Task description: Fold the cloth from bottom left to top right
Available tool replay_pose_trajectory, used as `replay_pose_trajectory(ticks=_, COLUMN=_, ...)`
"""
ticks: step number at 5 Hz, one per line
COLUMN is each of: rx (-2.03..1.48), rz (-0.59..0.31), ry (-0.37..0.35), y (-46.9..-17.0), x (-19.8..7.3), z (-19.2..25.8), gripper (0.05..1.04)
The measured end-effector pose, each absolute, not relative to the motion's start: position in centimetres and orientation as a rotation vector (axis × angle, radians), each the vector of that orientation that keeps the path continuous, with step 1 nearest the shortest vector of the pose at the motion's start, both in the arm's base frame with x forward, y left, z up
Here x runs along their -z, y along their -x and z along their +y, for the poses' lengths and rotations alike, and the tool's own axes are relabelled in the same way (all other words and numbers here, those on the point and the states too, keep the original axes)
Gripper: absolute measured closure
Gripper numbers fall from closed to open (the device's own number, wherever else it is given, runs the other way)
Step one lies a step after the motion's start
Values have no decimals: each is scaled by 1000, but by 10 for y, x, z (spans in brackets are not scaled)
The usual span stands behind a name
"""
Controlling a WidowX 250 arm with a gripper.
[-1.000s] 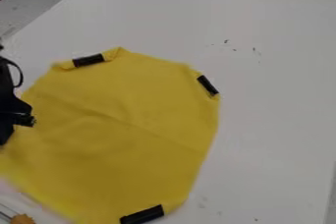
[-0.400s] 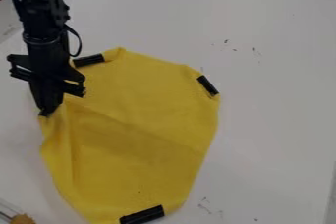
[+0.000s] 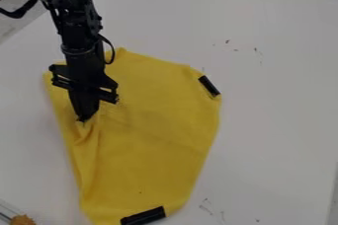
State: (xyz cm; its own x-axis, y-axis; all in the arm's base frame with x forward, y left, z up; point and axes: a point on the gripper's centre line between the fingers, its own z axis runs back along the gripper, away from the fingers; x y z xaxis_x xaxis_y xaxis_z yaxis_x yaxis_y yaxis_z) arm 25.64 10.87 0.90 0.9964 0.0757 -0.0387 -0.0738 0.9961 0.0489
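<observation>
My gripper hangs over the left part of the yellow cloth, shut on a bunched bit of its left side. Creases run down from the fingertips toward the cloth's lower edge, and the left side is drawn inward. The right side lies flat on the white table. Black strips mark the cloth at the upper right and at the bottom. The arm hides part of the cloth's upper left.
The white table stretches beyond the cloth, with small dark marks on it. At the bottom left corner is an orange-brown object beside a thin metal rod. Dark items lie past the table's far edge.
From the left edge my gripper has moved rightward, pulling the cloth's left side in with it. The lower left of the cloth has drawn inward and creased, and the arm now covers the upper left strip.
</observation>
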Motion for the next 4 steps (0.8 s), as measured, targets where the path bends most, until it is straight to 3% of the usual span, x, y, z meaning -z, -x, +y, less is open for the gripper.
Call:
replay_pose_trajectory(ticks=1, rx=-57, rz=27, ry=-18, y=-267, x=-5, z=103, gripper=870)
replay_pose_trajectory(ticks=2, rx=-37, rz=23, ry=9, y=-277, x=-8, z=90, gripper=633)
replay_pose_trajectory(ticks=3, rx=-72, rz=29, ry=57, y=-284, x=-13, z=72, gripper=327)
replay_pose_trajectory(ticks=4, rx=-143, rz=-20, ry=84, y=-293, x=-27, z=55, gripper=93)
